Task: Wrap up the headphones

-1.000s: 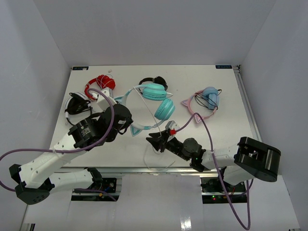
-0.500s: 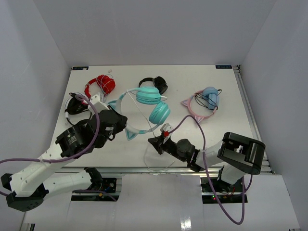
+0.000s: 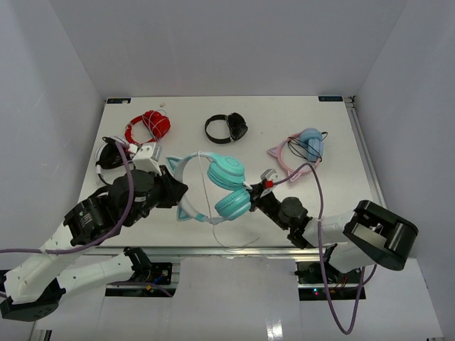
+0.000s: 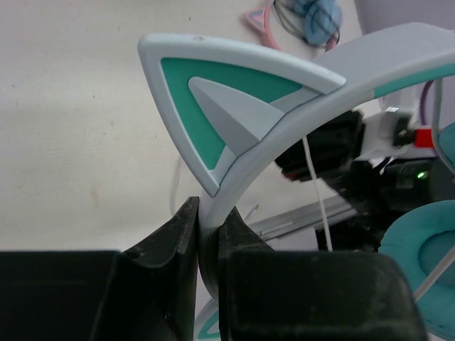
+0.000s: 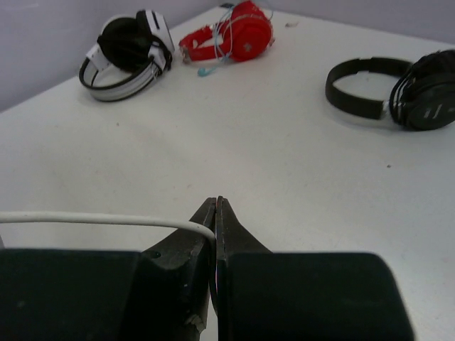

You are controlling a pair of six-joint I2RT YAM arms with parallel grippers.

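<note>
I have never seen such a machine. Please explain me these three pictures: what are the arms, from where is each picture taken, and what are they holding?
These are two robot arms bolted at the near edge of a white table. One picture looks down from above; the other two come from a camera on each wrist.

The left gripper is shut on the headband of the teal headphones, beside a cat ear. The right gripper pinches their thin white cable.

Lying on the table are also red headphones, black headphones, black-and-white headphones and pink-banded blue headphones.
</note>
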